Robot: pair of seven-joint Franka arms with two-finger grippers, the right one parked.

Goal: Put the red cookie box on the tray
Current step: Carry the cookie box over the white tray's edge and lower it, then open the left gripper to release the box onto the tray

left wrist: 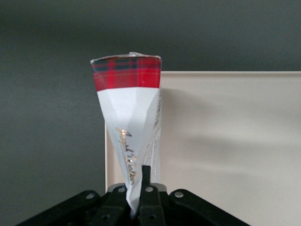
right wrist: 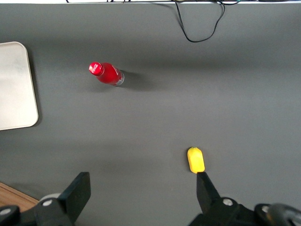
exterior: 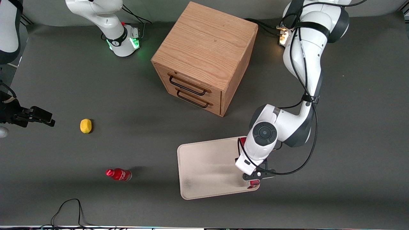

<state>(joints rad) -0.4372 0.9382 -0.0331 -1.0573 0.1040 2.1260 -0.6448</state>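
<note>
Evidently the claw pinches the red cookie box around its middle, holding it above the tray at its working-arm edge, presumably so it lands inside the rim.

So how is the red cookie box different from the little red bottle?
The red cookie box is a long, flat-sided carton, white with red tartan ends; the red bottle is round and red nearly all over. The box is pinched in the gripper at the tray's edge; the bottle sits untouched on the table, toward the parked arm's end. Both show red.
</note>
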